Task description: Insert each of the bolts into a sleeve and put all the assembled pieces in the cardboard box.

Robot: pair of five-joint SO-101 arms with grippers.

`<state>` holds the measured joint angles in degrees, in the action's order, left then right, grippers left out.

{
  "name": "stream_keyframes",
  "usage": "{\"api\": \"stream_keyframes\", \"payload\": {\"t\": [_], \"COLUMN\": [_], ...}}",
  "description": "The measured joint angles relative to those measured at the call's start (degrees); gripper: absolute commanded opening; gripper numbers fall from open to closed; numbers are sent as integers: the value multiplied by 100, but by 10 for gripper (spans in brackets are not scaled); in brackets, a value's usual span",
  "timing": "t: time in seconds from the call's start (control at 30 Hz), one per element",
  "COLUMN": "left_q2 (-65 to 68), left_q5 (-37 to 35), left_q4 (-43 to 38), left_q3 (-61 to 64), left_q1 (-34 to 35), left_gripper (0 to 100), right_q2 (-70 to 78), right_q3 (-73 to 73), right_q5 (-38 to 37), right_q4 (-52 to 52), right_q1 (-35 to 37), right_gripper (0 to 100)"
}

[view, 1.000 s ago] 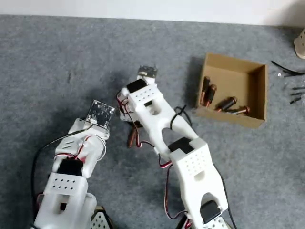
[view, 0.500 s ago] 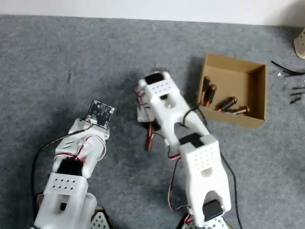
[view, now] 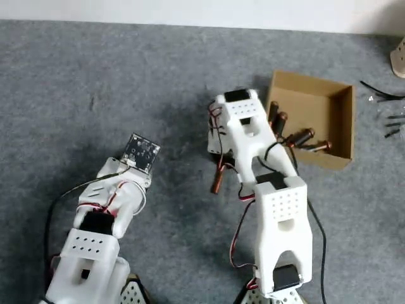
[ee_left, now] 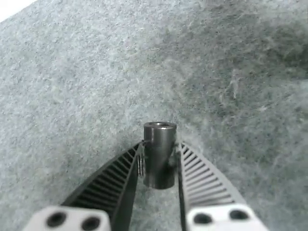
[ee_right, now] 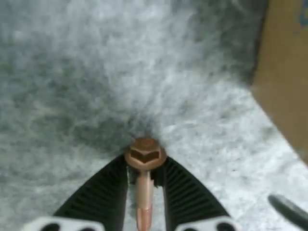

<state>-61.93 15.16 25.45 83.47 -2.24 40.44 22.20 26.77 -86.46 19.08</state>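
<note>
Grey carpet (view: pixel 126 76) carried the cardboard box (view: pixel 345 101) near its right edge. Left gripper (ee_left: pixel 159 159) clasped a sleeve (ee_left: pixel 159 144), seemingly upright; right gripper (ee_right: pixel 144 168) pinched a bolt (ee_right: pixel 145 155). Its tip needed lining up squarely with the sleeve.

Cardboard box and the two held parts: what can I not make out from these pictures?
- Cardboard box, high view: the right arm covers part of its left wall; pieces inside too small to count surely.
- Bolt, right wrist view: shank tip cut off by the picture's edge.
- Sleeve, left wrist view: inside of its hole too dark to see.
</note>
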Motion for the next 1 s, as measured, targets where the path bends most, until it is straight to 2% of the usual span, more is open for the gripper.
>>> {"api": "stream_keyframes", "payload": {"t": [0.3,0.43,0.6,0.83,1.0], "left_q2": [-18,-176,-1327,-3877,-3982], "left_q5": [0,0,0,0,-149], "left_q4": [0,9,484,1530,1591], "left_q3": [0,35,466,1125,1134], "left_q1": [9,-97,-387,-422,-413], "left_gripper": [7,7,7,7,7], "right_q2": [-264,-844,-1644,-2875,-4141], "right_q3": [-35,-88,-809,-2251,-3587], "right_q5": [-255,-255,-264,-281,-519], "right_q4": [18,422,1029,2251,3332], "right_q1": [-26,0,264,492,633], "right_gripper": [5,5,5,5,5]}}
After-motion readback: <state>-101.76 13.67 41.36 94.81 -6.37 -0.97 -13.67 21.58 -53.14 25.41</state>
